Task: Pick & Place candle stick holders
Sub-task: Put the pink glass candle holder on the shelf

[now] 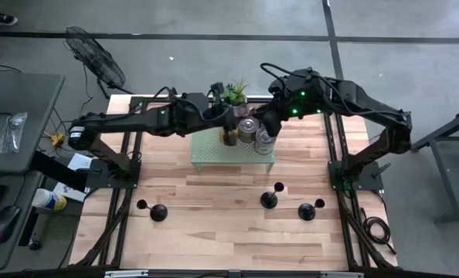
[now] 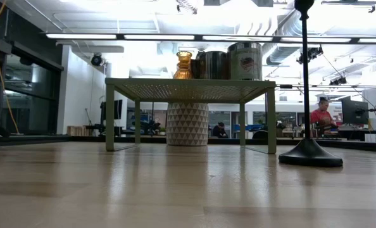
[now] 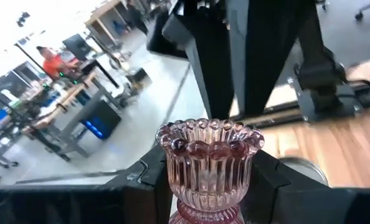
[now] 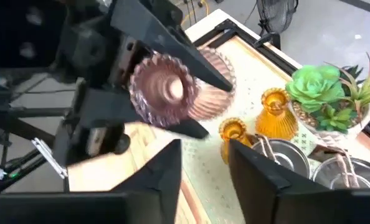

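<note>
the left gripper (image 3: 210, 186) has its jaws closed on a pink ribbed glass holder (image 3: 210, 162), which is tipped on its side between them, raised over the pale green stand (image 1: 214, 154). the right gripper (image 4: 203, 165) hangs close beside it with its jaws open and holds nothing. two amber holders (image 4: 278, 115) and silvery cylinders (image 1: 249, 128) stand on that stand. three black holders (image 1: 270, 199) rest on the bench (image 1: 214, 216), well apart.

A ribbed pink glass holder (image 3: 210, 163) is showing, 2 amber ones (image 4: 278, 114) glowing orange, silvery cans (image 2: 245, 61) perhaps labelled green, the black holders (image 1: 269, 198) standing on pale wood.
</note>
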Robot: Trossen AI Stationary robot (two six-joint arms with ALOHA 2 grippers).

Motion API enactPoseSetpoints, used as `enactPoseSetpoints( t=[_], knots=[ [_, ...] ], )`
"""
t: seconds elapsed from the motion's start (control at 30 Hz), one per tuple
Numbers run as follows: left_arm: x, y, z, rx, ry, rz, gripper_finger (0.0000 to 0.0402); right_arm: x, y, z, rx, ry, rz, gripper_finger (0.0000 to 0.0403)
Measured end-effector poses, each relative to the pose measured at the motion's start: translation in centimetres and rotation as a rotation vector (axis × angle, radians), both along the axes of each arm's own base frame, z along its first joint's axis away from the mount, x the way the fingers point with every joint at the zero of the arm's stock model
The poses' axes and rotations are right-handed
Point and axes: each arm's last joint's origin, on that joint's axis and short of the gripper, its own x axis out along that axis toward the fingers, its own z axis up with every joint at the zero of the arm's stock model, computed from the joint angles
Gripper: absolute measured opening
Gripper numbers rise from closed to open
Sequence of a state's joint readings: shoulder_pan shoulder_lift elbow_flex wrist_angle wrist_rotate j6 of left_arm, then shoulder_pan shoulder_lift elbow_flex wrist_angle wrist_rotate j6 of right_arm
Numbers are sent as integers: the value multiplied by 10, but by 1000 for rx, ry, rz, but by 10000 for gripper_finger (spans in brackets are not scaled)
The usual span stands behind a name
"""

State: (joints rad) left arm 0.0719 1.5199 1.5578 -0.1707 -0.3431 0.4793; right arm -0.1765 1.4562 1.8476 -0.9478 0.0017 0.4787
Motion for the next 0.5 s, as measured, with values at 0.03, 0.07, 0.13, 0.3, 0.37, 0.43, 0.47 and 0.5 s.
enactPoseSetpoints(
  t=[0.03,0.07,0.13,0.3,0.37,0.43,0.47,0.5],
  knots=[
    [-2,0,0,-10,12,2,124,-1,0,0,-5,0,0,136],
    [-3,0,0,-22,9,6,124,-4,-1,3,-9,-9,-2,148],
    [-5,0,2,-55,-7,13,124,-11,-3,6,-12,-10,-12,171],
    [-24,-1,10,-175,-31,38,124,-36,-8,12,-32,12,-79,210],
    [-29,-2,12,-219,-45,57,124,-46,-10,13,-54,38,-129,216],
    [-33,-1,10,-255,-22,98,124,-54,-10,14,-77,60,-172,217],
    [-34,-1,9,-271,-29,123,124,-58,-11,15,-86,69,-192,217],
    [-34,0,10,-289,-43,140,124,-62,-12,14,-97,83,-208,216]
  ],
)
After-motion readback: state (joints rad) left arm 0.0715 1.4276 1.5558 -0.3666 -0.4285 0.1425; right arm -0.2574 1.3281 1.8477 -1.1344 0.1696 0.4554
